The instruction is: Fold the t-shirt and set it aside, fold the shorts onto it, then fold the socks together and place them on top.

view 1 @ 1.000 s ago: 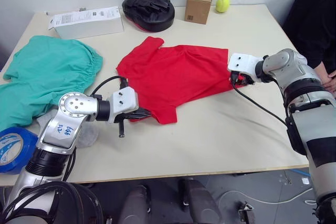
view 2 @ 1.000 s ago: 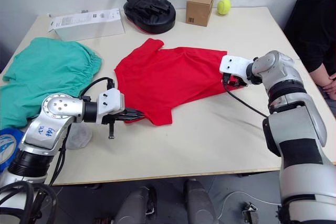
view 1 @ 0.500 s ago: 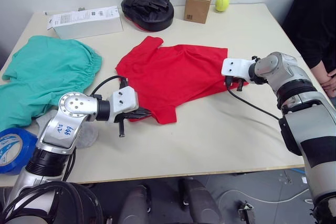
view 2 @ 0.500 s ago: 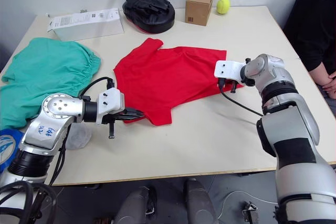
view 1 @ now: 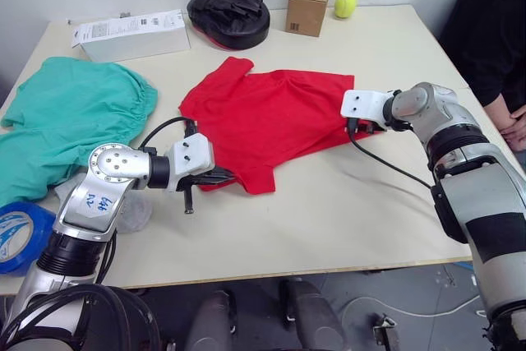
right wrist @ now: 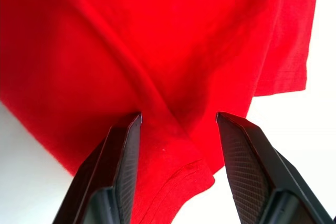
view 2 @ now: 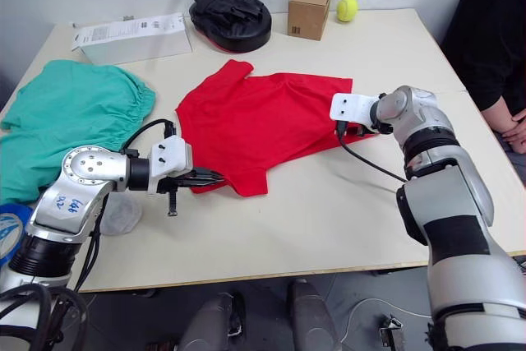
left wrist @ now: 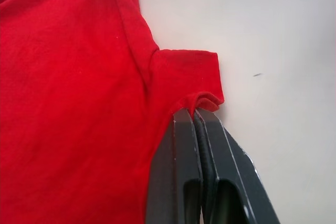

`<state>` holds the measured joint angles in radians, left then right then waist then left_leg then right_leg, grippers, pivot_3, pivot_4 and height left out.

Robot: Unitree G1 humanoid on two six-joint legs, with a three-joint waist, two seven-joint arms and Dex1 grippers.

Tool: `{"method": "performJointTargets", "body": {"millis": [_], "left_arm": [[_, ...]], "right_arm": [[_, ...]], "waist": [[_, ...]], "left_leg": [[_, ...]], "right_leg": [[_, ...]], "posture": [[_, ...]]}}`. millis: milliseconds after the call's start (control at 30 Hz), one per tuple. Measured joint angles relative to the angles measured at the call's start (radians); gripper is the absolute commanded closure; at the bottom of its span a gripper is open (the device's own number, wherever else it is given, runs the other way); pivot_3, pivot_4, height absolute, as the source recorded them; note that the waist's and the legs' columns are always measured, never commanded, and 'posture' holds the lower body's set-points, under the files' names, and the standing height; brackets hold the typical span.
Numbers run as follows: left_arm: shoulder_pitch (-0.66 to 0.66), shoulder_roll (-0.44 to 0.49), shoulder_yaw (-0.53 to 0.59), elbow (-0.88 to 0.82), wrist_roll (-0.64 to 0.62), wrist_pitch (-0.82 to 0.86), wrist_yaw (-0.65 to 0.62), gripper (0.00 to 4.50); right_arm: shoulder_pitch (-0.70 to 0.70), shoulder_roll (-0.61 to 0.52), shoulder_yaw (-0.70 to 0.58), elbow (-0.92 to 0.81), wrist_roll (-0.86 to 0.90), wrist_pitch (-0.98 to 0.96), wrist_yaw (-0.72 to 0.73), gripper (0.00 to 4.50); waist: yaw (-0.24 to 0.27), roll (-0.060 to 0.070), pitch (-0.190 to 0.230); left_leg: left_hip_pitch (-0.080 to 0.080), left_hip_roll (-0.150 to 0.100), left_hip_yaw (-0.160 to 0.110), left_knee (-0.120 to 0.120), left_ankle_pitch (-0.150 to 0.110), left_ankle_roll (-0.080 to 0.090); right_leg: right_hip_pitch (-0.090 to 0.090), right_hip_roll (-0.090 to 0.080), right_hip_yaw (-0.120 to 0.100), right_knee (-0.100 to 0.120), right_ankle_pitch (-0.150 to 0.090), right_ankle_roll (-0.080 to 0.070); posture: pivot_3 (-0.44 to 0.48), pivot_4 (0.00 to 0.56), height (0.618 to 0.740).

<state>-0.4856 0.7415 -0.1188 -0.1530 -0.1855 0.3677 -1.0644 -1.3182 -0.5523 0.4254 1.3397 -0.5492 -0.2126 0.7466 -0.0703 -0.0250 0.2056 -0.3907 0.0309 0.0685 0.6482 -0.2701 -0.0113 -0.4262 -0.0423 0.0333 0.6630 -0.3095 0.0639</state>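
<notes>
- The t-shirt (view 1: 271,121) lies spread out red in the middle of the tabletop (view 1: 345,203), one sleeve pointing toward the far side.
- Left end effector (left wrist: 195,113) is clamped tight on the near sleeve's hem; the wrist view shows the two black fingers (left wrist: 176,166) pressed together with a fold of red cloth pinched at their tips.
- From the head view, that left end effector (view 1: 220,177) sits low at the shirt's near-left corner, just above the tabletop.
- Right end effector (right wrist: 178,116) is about half open over the shirt's right edge, its fingers (right wrist: 123,156) straddling a crease of red fabric, gripping nothing.
- In the head view the right end effector (view 2: 349,127) sits at the shirt's right side, its white housing over the cloth.
- The shorts (view 1: 74,121) lie in a teal heap on the left of the tabletop, well apart from the shirt.
- A pale grey sock (view 1: 136,207) peeks out beside the left arm, near the shorts' near edge; how much of it is there I cannot tell.
- A roll of blue tape (view 1: 20,236) sits at the near-left corner.
- Along the far edge: a white box (view 1: 131,33), a black padded mitt (view 1: 230,16), a small cardboard box (view 1: 308,4) and a yellow-green ball (view 1: 345,5) just beside it.
- A person in dark clothes (view 1: 493,47) sits at the right, a hand (view 1: 516,125) by the tabletop's edge.
</notes>
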Motion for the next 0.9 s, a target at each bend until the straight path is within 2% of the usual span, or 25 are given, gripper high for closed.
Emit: {"method": "performJointTargets", "body": {"millis": [33,200,567,700,900], "left_arm": [[0.000,0.001,0.000,-0.002,-0.001,0.001,0.001,4.50],[0.000,0.004,0.000,-0.005,-0.004,0.002,0.004,4.50],[0.000,0.010,0.003,-0.005,-0.008,0.005,0.007,4.50],[0.017,0.022,0.025,-0.021,-0.030,0.021,0.001,4.50],[0.096,0.076,0.082,-0.117,-0.127,0.091,-0.043,4.50]], "right_arm": [[0.000,0.002,0.000,0.001,-0.002,0.002,-0.001,2.77],[0.000,0.012,0.000,0.008,-0.005,0.018,0.018,4.47],[0.001,-0.003,-0.026,0.007,0.022,0.004,0.072,4.47],[0.016,-0.073,-0.066,-0.024,0.072,-0.052,0.187,4.47],[0.154,-0.196,-0.122,-0.176,0.180,-0.140,0.430,4.47]], "waist": [[-0.001,0.000,0.000],[-0.009,0.000,0.000],[-0.013,0.000,0.000],[-0.012,0.000,0.000],[-0.013,0.000,0.000]], "left_leg": [[0.000,0.000,0.000,0.000,0.000,0.000],[0.000,0.000,0.000,0.000,0.000,0.000],[0.000,0.000,0.000,0.000,0.000,0.000],[0.000,0.000,0.000,0.000,0.000,0.000],[0.000,0.000,0.000,-0.001,0.000,0.000]], "right_leg": [[0.000,0.000,0.000,0.000,0.000,0.000],[0.000,0.000,0.000,0.000,0.000,0.000],[0.000,0.000,0.000,0.000,0.000,0.000],[0.000,0.000,0.000,-0.001,0.000,0.000],[0.000,0.000,0.000,-0.001,0.000,0.001]], "posture": [[0.000,0.150,0.740],[0.000,0.150,0.740],[0.000,0.150,0.740],[0.000,0.150,0.740],[0.000,0.150,0.740]]}}
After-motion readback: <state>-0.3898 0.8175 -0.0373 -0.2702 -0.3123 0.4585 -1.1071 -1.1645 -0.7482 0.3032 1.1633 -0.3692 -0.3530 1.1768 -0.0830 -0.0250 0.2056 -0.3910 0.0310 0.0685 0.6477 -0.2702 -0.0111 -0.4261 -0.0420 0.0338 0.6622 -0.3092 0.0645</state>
